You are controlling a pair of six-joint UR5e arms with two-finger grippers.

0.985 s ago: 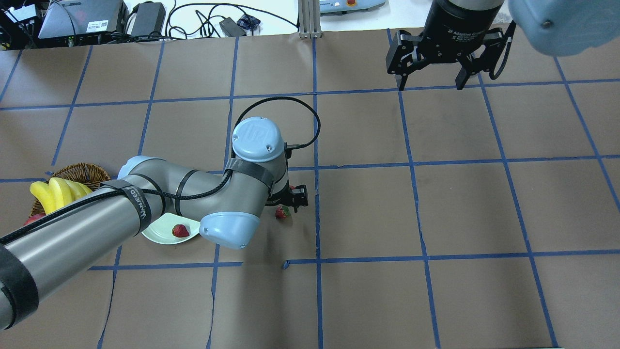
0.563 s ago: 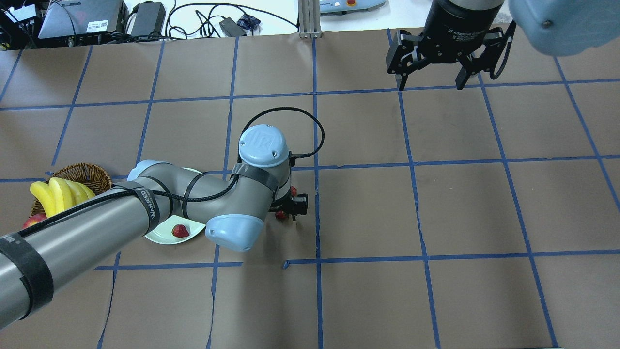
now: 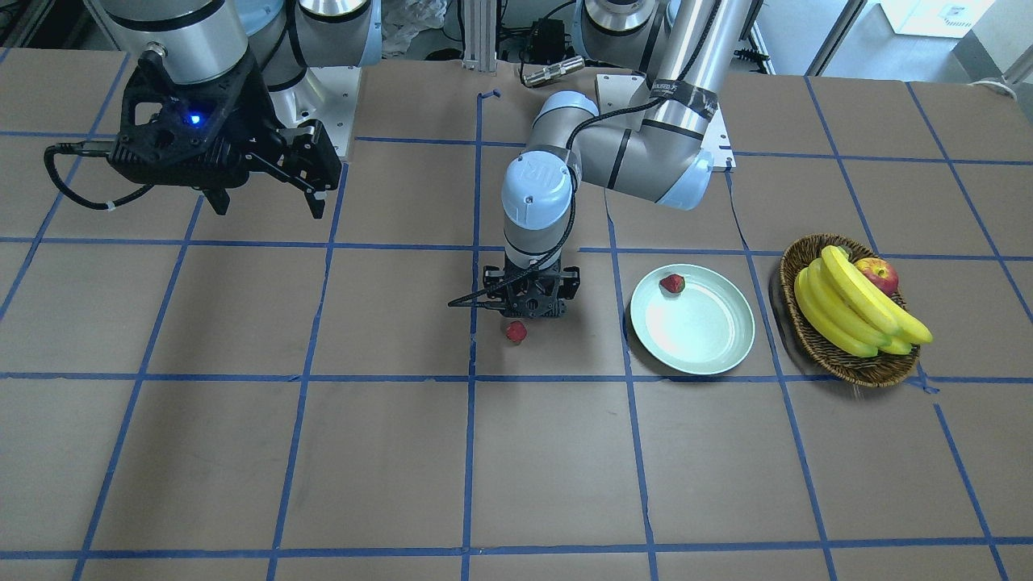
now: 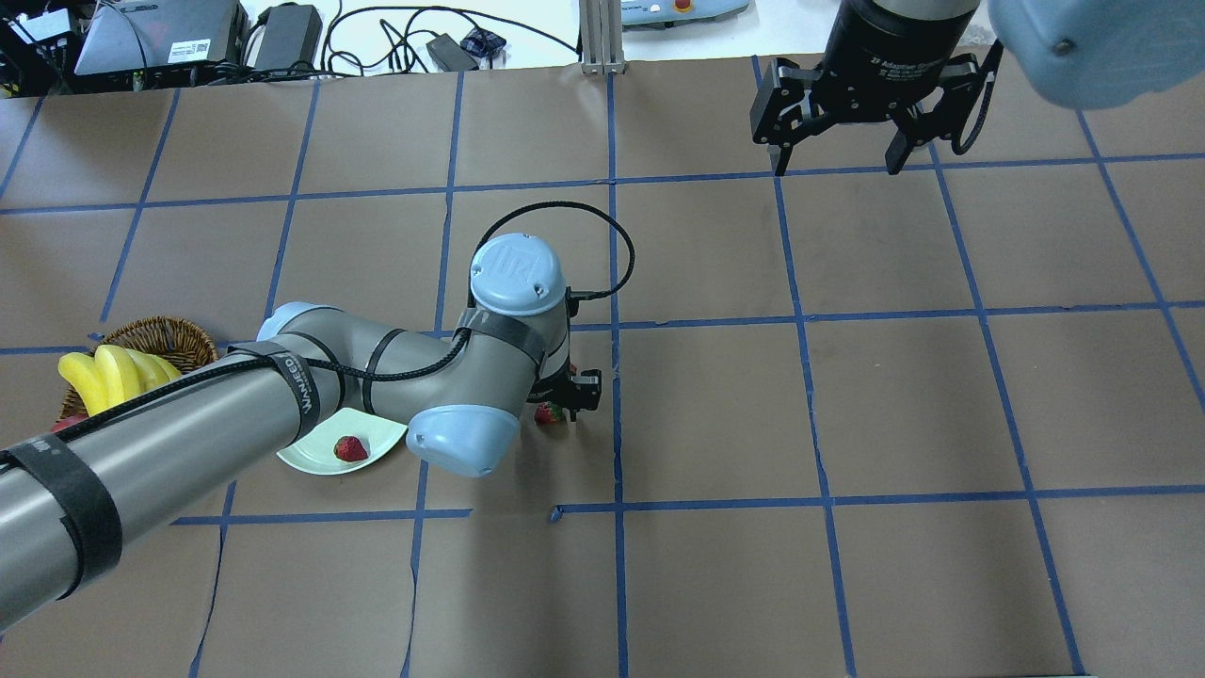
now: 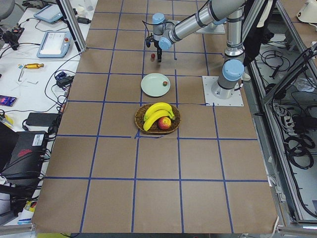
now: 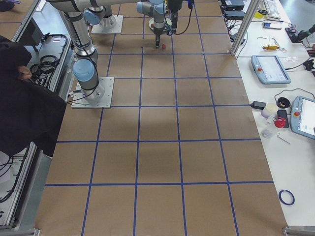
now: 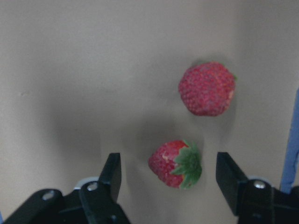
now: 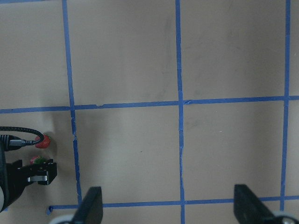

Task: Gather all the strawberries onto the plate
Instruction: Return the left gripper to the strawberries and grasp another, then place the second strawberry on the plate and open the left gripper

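Observation:
My left gripper [image 7: 170,177] is open and low over the table, with a strawberry with a green cap [image 7: 175,163] between its fingers. In the overhead view that berry [image 4: 549,412] peeks out beside the gripper [image 4: 572,394]. A second strawberry [image 7: 207,88] lies just beyond it, also visible from the front [image 3: 516,331]. The pale green plate [image 3: 702,339] holds a third strawberry [image 3: 671,283] near its rim, and the left arm partly covers the plate [image 4: 306,457] from overhead. My right gripper [image 3: 262,206] hangs open and empty far off, high above the table.
A wicker basket [image 3: 847,359] with bananas [image 3: 847,303] and an apple [image 3: 878,273] stands beside the plate, on the side away from the gripper. Brown paper with blue tape lines covers the table. Cables and devices lie past the far edge [image 4: 282,38].
The left wrist has shifted slightly and come down, bringing its open fingers around the capped strawberry. The right arm has not moved.

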